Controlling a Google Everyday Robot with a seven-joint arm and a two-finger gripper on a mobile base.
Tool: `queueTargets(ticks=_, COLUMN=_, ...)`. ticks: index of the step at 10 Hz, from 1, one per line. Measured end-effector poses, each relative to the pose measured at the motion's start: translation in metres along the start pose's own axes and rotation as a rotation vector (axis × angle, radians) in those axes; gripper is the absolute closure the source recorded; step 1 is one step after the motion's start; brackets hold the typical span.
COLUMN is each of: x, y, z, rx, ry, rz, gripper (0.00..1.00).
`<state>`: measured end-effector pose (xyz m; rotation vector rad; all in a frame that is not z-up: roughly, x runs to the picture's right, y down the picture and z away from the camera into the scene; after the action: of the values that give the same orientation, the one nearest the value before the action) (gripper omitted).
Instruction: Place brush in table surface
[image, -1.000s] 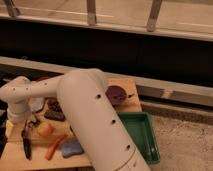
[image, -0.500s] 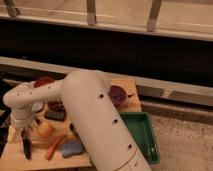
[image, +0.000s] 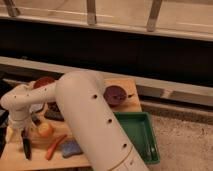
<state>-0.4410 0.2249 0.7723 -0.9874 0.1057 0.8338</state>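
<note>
The brush (image: 26, 146) is a slim black tool lying near the front left corner of the light wooden table surface (image: 131, 103), pointing roughly toward the front edge. My gripper (image: 22, 128) hangs at the end of the white arm (image: 85, 115), directly above the brush's far end and very close to it. I cannot tell whether it touches the brush. The arm hides much of the table's middle.
An orange round fruit (image: 45, 130), an orange carrot (image: 54, 146) and a blue sponge (image: 71, 148) lie right of the brush. A dark object (image: 52, 115), a red bowl (image: 44, 81) and a purple bowl (image: 115, 94) sit farther back. A green tray (image: 137, 134) stands at the right.
The arm has shifted slightly and its wrist sits a little lower over the table's left side. The brush lies in about the same place.
</note>
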Motion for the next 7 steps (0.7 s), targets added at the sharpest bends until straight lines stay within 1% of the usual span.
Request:
queueTargets(ticks=2, x=-0.007, y=-0.002, z=-0.002, rx=0.018, ry=-0.02, rz=0.034, gripper=0.2)
queueTargets(ticks=4, x=-0.012, y=-0.001, z=0.001, rx=0.042, ry=-0.023, rz=0.07, gripper=0.2)
queueTargets(ticks=6, x=-0.017, y=0.001, z=0.01, rx=0.106, ry=0.006, rz=0.126, gripper=0.2)
queueTargets(ticks=7, x=-0.02, y=0.004, z=0.017, rx=0.144, ry=0.03, rz=0.148, gripper=0.21)
